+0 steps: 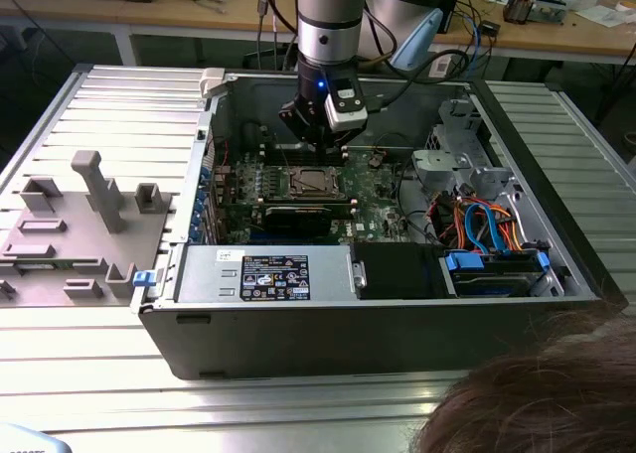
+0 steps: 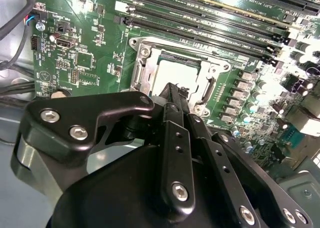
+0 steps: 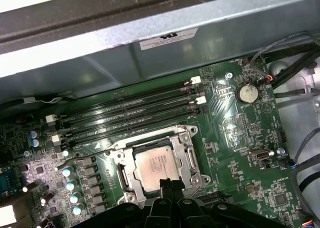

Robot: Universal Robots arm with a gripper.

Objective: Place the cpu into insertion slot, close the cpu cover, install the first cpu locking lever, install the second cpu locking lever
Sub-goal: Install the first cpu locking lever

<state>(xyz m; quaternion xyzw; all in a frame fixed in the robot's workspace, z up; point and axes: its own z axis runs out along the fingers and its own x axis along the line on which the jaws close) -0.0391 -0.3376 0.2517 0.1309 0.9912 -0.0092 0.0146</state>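
Cpu [image 3: 159, 168] sits flat in its socket, framed by the cpu cover [image 3: 186, 164] (lying down over it, apparently); my gripper [image 3: 172, 184] hovers just above, jaws together, holding nothing, likely for pressing.

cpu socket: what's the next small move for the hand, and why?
Likely nudge the hand toward the thin locking lever beside the socket. The cpu already sits in the socket, the cpu cover lies flat around it, and that lever looks unlatched, though I can't be sure.
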